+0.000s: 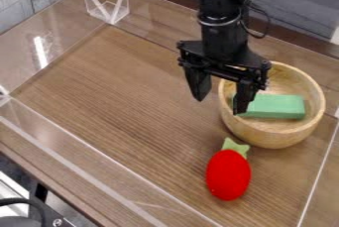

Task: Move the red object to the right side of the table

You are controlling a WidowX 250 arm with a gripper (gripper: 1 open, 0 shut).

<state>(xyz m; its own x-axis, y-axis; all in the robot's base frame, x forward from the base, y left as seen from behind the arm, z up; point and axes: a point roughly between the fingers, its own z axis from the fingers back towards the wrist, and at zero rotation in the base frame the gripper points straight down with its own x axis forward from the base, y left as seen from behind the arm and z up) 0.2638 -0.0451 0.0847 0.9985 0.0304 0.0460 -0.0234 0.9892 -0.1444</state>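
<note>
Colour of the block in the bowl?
Green block, best seen in the camera view.

1 red toy (pixel 229 174), 1 bowl (pixel 294 137), 1 grn block (pixel 276 106)

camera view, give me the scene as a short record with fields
red toy: strawberry shape, green stem toward the bowl
bowl: round light wood, beside the red toy
in bowl: green block
gripper: black, jaws apart, partly over the bowl's rim
held: nothing seen between the jaws
surface: brown wood-grain table
</note>
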